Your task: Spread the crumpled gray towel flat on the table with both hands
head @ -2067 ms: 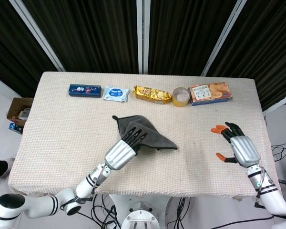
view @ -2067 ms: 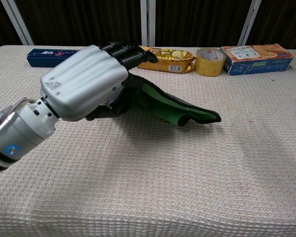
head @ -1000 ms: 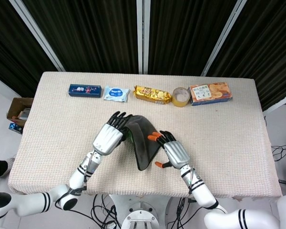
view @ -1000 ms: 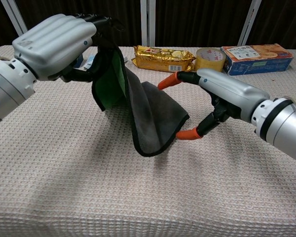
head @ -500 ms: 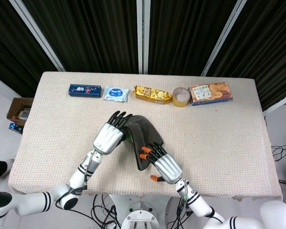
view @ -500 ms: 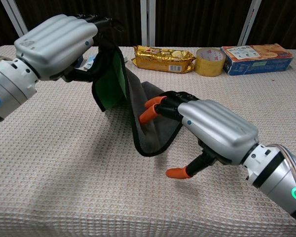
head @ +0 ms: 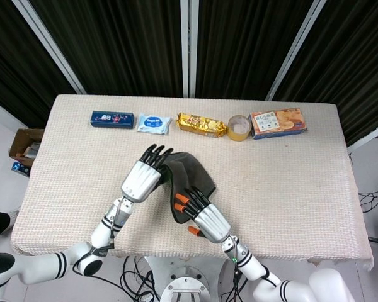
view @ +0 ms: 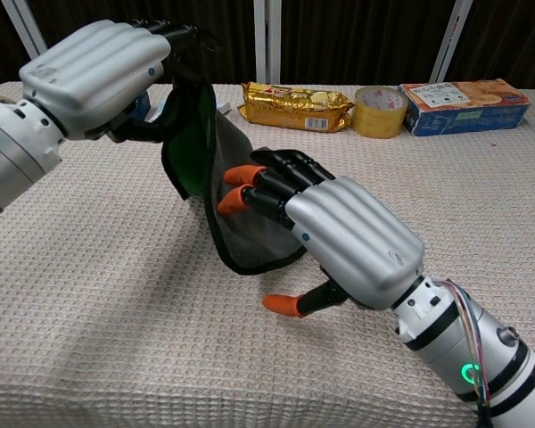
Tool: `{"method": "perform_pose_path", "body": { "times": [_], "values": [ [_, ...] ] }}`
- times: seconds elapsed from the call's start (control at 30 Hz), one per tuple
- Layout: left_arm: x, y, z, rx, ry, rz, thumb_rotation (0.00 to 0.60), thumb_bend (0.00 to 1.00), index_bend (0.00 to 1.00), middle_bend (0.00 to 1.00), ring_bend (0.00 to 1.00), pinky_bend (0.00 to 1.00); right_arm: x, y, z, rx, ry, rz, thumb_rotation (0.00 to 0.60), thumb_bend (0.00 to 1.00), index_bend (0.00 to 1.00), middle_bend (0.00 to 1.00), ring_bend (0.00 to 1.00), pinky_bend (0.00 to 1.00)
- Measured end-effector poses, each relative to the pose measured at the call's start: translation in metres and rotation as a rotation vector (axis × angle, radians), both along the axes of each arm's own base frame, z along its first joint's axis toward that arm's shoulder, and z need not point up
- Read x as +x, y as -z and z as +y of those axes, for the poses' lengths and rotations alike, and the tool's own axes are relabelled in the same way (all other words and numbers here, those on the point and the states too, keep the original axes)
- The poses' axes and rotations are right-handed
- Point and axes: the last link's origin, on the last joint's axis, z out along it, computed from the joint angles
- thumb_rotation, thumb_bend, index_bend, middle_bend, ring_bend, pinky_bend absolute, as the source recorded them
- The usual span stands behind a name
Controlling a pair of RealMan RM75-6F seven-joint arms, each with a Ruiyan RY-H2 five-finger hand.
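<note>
The gray towel (view: 242, 242), green on its inner side, hangs crumpled from my left hand (view: 94, 73), which grips its upper edge above the table. In the head view the towel (head: 193, 168) sits at the table's middle, with the left hand (head: 142, 178) at its left edge. My right hand (view: 343, 239) reaches in from the near right. Its orange-tipped fingers (view: 235, 188) are stretched out against the towel's hanging lower part, the thumb held apart below. In the head view the right hand (head: 203, 218) covers the towel's near edge. I see no pinch by the right hand.
Along the far edge lie a blue box (head: 112, 119), a white packet (head: 154, 123), a gold snack bag (head: 201, 124), a tape roll (head: 239, 128) and an orange biscuit box (head: 278, 122). A cardboard box (head: 25, 146) stands on the floor at the left.
My left hand lifted the towel off the table and keeps it raised. My right hand swept from the table's right side to the towel's lower edge, its fingers now against the cloth.
</note>
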Motion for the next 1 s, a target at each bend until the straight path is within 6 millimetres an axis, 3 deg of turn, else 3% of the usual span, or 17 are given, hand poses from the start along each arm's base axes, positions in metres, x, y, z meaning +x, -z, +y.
{"method": "perform_pose_path", "body": {
  "times": [0.13,0.57,0.83,1.0],
  "values": [
    [-0.001,-0.001,0.001,0.002,-0.004,-0.006,0.600,0.65,0.63,0.14,0.11,0.16,0.003,0.004,-0.005,-0.015,-0.005,-0.033,0.600,0.01,0.30,0.18,0.00,0.00],
    [-0.005,-0.005,0.002,0.003,-0.014,-0.013,0.600,0.65,0.63,0.14,0.11,0.16,0.000,0.002,-0.018,-0.046,0.025,-0.099,0.600,0.20,0.39,0.23,0.00,0.00],
    [-0.007,-0.009,0.003,-0.012,-0.026,-0.026,0.600,0.65,0.63,0.14,0.11,0.16,-0.006,-0.008,-0.021,-0.047,0.033,-0.116,0.600,0.47,0.67,0.29,0.04,0.00],
    [-0.007,-0.013,0.002,-0.024,-0.027,-0.041,0.600,0.65,0.63,0.14,0.11,0.16,-0.004,-0.022,-0.026,-0.055,0.039,-0.150,0.600,0.55,0.75,0.32,0.05,0.00]
  ]
}}
